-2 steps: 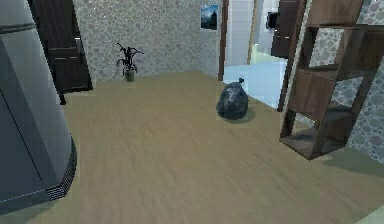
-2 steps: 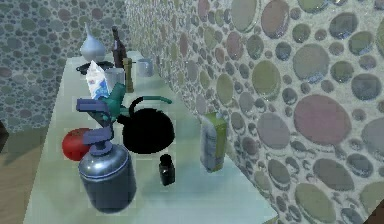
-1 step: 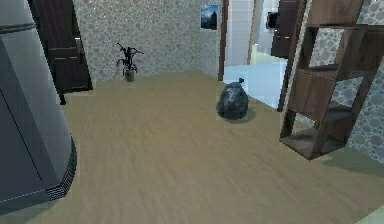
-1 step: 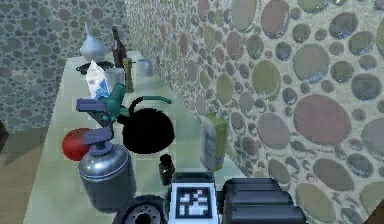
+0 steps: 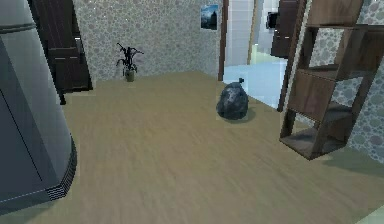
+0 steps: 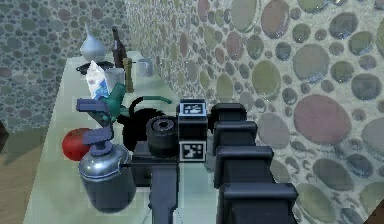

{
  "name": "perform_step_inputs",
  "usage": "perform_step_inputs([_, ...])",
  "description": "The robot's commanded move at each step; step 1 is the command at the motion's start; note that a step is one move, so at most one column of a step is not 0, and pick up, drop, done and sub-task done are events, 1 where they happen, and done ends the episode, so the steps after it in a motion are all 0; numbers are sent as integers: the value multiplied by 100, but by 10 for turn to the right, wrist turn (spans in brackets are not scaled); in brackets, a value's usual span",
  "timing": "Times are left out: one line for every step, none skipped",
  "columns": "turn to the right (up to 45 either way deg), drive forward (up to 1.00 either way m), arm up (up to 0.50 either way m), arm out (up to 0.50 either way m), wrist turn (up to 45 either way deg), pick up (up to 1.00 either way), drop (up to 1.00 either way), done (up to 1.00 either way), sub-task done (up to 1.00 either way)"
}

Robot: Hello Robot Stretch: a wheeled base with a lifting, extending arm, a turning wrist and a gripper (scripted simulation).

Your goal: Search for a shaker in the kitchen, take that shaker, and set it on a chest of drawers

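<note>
Gripper [image 6: 135, 110] at the desk [image 6: 50, 118].
Grey canister [image 6: 103, 170] stood nearby; whether the gripper held anything could not be determined.

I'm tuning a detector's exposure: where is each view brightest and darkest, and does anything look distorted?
Forward view: brightest through the open doorway; darkest on the dark brown door; the brown wooden shelf unit leans only in the picture. Arm side view: pale green countertop bright, black square arm bar darkest.
</note>
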Motion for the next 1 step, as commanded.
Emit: perform_step_inputs([0,0,0,0,450,0,0,0,0])
